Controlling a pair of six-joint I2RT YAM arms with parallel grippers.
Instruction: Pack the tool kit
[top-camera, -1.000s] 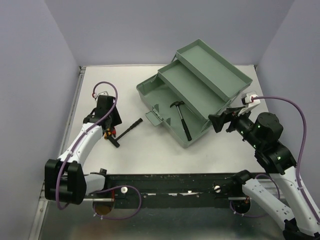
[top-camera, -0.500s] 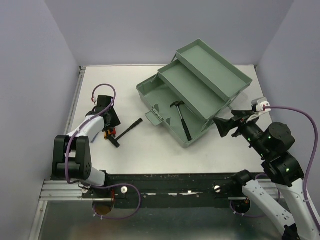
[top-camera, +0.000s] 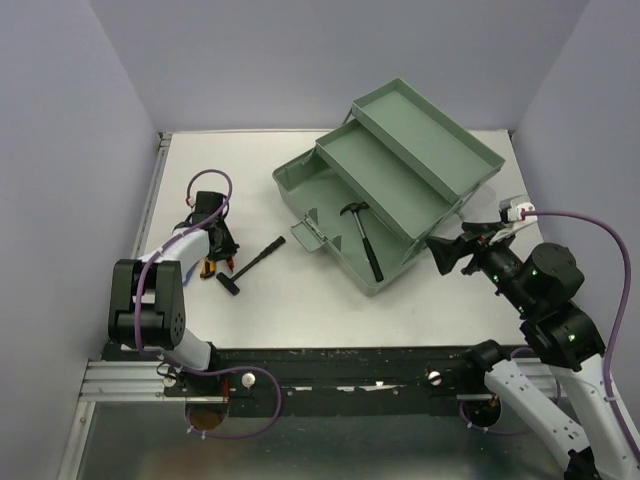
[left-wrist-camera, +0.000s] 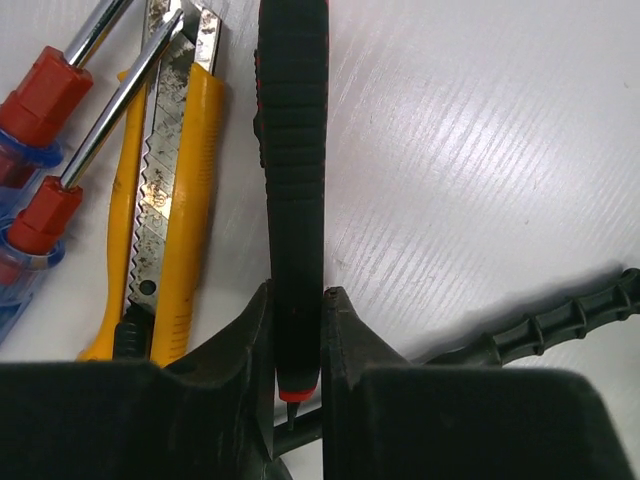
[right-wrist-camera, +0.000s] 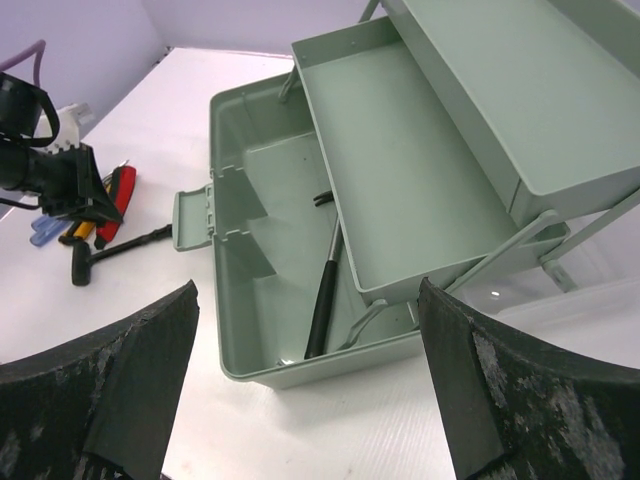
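Lilac walls (top-camera: 300, 60), white surface (top-camera: 310, 310), open sage-green tool kit (top-camera: 385, 185) toward far right corner. Near left edge, left hand (left-wrist-camera: 297, 310) pinching black ribbed handle (left-wrist-camera: 295, 150); right hand (right-wrist-camera: 308, 293) spread wide, empty.

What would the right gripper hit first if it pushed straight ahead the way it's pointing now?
Most likely the tool kit. The right gripper, jaws open, faces its near wall just below the swung-out tray, and nothing shows between them. Depth is unclear, so it could be wall or tray.
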